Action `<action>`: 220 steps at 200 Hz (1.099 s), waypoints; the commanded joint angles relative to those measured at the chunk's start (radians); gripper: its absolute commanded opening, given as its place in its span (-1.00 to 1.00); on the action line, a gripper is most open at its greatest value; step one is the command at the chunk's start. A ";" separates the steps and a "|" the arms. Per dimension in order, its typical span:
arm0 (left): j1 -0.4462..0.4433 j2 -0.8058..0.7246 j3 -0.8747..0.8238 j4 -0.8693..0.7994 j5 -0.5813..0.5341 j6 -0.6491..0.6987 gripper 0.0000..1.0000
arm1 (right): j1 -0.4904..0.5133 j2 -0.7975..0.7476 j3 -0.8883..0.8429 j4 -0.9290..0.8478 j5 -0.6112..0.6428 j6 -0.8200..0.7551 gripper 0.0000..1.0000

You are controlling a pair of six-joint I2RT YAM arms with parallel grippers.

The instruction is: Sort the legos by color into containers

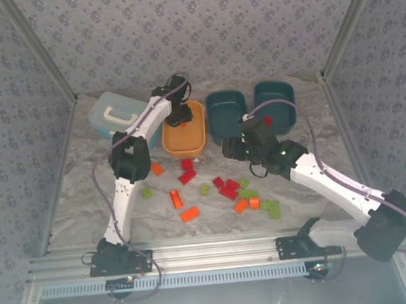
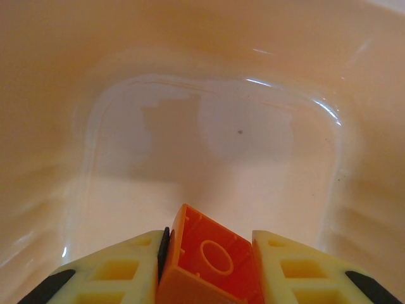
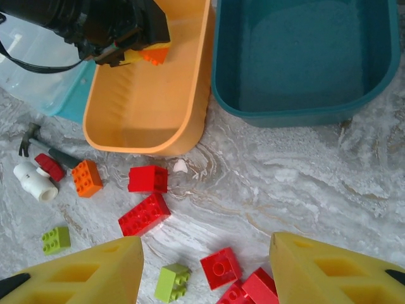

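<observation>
Orange lego [image 2: 209,263] in left tool [image 2: 209,244], arm extd over bin [image 1: 167,139].

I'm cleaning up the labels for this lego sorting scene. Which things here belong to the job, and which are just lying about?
Part of the job:
orange brick in the left gripper
loose red, orange and green bricks
orange bin
two teal bins

Lying about:
light blue case
small white, red and black object
</observation>
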 commanded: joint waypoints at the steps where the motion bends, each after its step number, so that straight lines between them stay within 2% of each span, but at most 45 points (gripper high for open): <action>1: -0.001 0.020 0.047 -0.018 0.036 0.026 -0.21 | -0.005 -0.035 -0.031 -0.045 0.011 0.024 0.14; 18: -0.003 0.020 0.047 -0.026 0.046 0.022 -0.05 | -0.007 -0.047 -0.044 -0.057 0.018 0.025 0.14; 53: -0.009 -0.001 0.048 -0.045 0.062 0.026 0.03 | -0.010 -0.073 -0.052 -0.074 0.030 0.023 0.14; 69: -0.011 -0.032 0.048 -0.048 0.056 0.025 0.14 | -0.014 -0.084 -0.042 -0.088 0.037 0.016 0.14; 87: -0.015 -0.096 0.048 -0.047 0.054 0.015 0.23 | -0.022 -0.095 -0.025 -0.108 0.054 -0.002 0.14; 121: -0.032 -0.287 0.006 -0.030 0.035 -0.007 0.57 | -0.062 -0.103 -0.007 -0.191 0.066 -0.014 0.14; 142: -0.053 -0.481 -0.185 0.059 0.041 -0.032 0.62 | -0.072 -0.130 -0.021 -0.283 0.126 0.026 0.13; 153: -0.069 -0.598 -0.332 0.127 0.049 -0.042 0.68 | -0.074 -0.137 -0.024 -0.384 0.192 0.100 0.13; 170: -0.102 -0.770 -0.567 0.214 0.060 -0.072 0.73 | -0.089 -0.146 -0.051 -0.526 0.224 0.236 0.14; 203: -0.184 -1.034 -0.951 0.341 0.094 -0.122 0.72 | -0.069 -0.225 -0.250 -0.596 0.138 0.473 0.10; 220: -0.239 -1.135 -1.091 0.362 0.081 -0.136 0.71 | -0.043 -0.285 -0.348 -0.593 0.100 0.522 -0.05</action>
